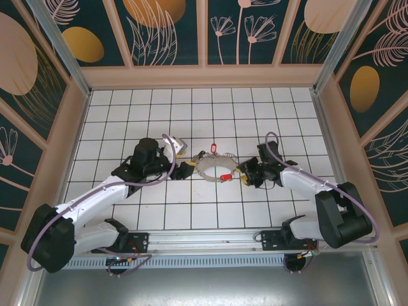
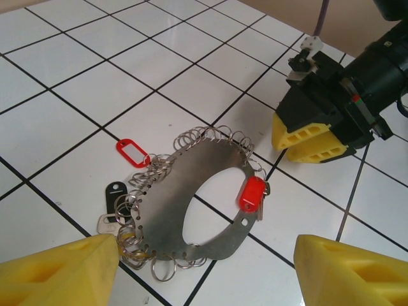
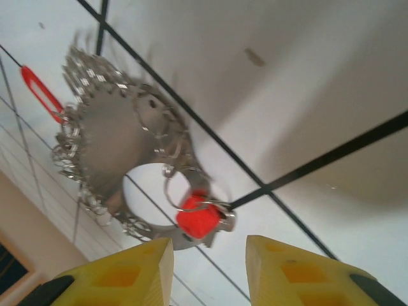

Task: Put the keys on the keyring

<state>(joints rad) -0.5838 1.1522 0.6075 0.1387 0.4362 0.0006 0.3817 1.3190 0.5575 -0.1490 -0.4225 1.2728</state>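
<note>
Near the middle of the tiled floor you have the keyring [image 1: 205, 171], a flat metal ring plate fringed with small split rings, lying flat. In the top view your left gripper [image 1: 185, 169] sits at its 9 o'clock and your right gripper [image 1: 244, 173] at its 3 o'clock, both close to the rim.

From the left wrist, the keyring [image 2: 172, 185] lies ahead of your yellow fingers [image 2: 60, 271], which stand wide apart with nothing between them; its near edge reaches just about level with the tips. A red-headed key [image 2: 252, 192] hangs on the plate at 3 o'clock, an open red tag [image 2: 132, 153] lies at 10 o'clock, and a black tag [image 2: 115, 194] at 9 o'clock.

From the right wrist, your fingers [image 3: 143, 271] stand narrowly parted and grip nothing. The red-headed key [image 3: 197, 220] sits just ahead of the gap, at 12 o'clock from it, with the plate [image 3: 105, 140] beyond at 11 o'clock.
</note>
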